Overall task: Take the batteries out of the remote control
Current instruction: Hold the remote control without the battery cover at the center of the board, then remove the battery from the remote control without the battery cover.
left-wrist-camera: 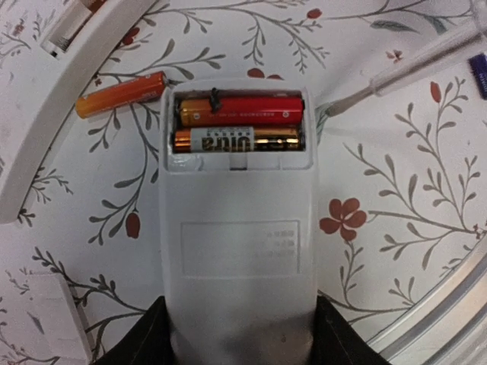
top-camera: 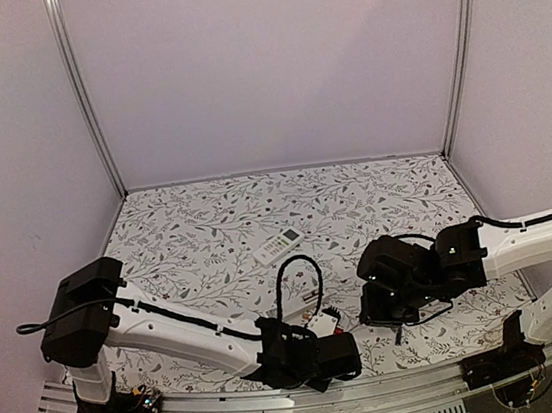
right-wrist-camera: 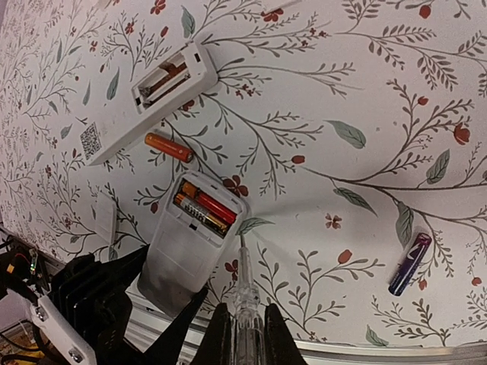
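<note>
The remote control (left-wrist-camera: 237, 228) lies back-up on the flowered table, its battery bay open. Two batteries sit in the bay: a red-orange one (left-wrist-camera: 243, 109) above a gold-and-black one (left-wrist-camera: 237, 141). My left gripper (left-wrist-camera: 240, 323) is shut on the remote's near end, one black finger against each side. My right gripper (right-wrist-camera: 245, 312) is shut on a clear pen-like stick (right-wrist-camera: 245, 296) whose tip rests just right of the bay, apart from the remote (right-wrist-camera: 190, 243). A loose orange battery (right-wrist-camera: 169, 147) lies beside the remote, and a dark purple battery (right-wrist-camera: 409, 264) lies far to the right.
A second white remote (right-wrist-camera: 152, 99) with an open bay lies back-up beyond the loose orange battery. A small white cover piece (right-wrist-camera: 105, 220) lies to the left. Another remote (top-camera: 279, 243) sits face-up mid-table. The table's metal front rail (right-wrist-camera: 380, 351) runs close below both grippers.
</note>
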Available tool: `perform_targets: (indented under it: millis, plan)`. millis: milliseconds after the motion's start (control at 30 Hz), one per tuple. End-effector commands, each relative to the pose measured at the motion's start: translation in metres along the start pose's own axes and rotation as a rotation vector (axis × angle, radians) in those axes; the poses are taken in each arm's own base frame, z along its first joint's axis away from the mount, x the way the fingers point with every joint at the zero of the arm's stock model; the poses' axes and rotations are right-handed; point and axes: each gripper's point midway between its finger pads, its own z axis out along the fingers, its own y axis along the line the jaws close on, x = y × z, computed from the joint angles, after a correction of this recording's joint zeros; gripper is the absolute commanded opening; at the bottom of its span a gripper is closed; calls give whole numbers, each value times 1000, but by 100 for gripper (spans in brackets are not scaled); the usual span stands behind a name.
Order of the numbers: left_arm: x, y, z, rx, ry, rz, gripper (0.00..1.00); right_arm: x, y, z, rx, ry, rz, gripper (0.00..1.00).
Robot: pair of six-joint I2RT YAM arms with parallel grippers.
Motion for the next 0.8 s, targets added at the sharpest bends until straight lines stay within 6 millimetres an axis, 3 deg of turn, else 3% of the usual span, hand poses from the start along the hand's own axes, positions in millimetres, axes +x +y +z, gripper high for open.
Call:
perform_targets:
  millis: [0,200,333,467,767]
  plan:
    - [24,17,7,-8,38,157,37,-12,5,-11,-4,-57,1,0]
    - [14,15,-6,175,-11,385,38,-32,2,-27,-92,-79,-91,0]
    - [7,23,-6,211,-15,541,38,-37,13,-42,-181,-95,-227,0]
    - [1,25,-3,212,-23,693,37,-34,14,-44,-196,-88,-323,0]
    - [-5,37,11,211,-63,879,36,-10,0,-28,-198,4,-432,0]
